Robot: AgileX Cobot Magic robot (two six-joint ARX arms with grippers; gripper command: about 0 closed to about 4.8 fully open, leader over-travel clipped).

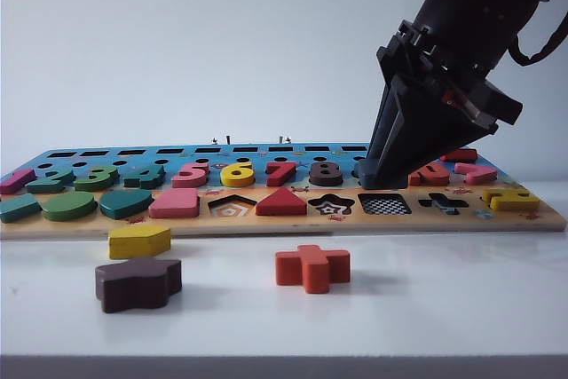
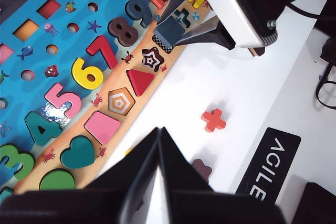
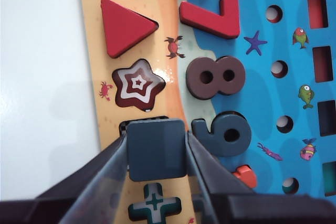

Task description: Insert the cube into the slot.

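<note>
The long wooden puzzle board (image 1: 532, 217) holds coloured numbers and shapes; its checkered square slot (image 1: 384, 205) lies bare. Above it, the right gripper (image 3: 156, 153) pinches the flat dark navy square cube (image 3: 156, 149). The left gripper (image 2: 157, 150), pressed together, hovers off the board.

Bright, even, diffuse light throughout; white counter (image 1: 444, 308) near blown out. Soft, faint shadows under the orange cross (image 1: 311, 268) and brown flower block (image 1: 138, 283), falling toward the right. Glare patch on the glossy puzzle board (image 2: 52, 114) beside the pink 5 in the left wrist view; smaller sheen by the star recess (image 3: 138, 84) in the right wrist view. Left gripper (image 2: 157, 182) close to lens, dark and blurred. Right gripper (image 3: 156, 153) fingers soft-edged, underexposed. Exterior view sharp, far wall plain grey.
</note>
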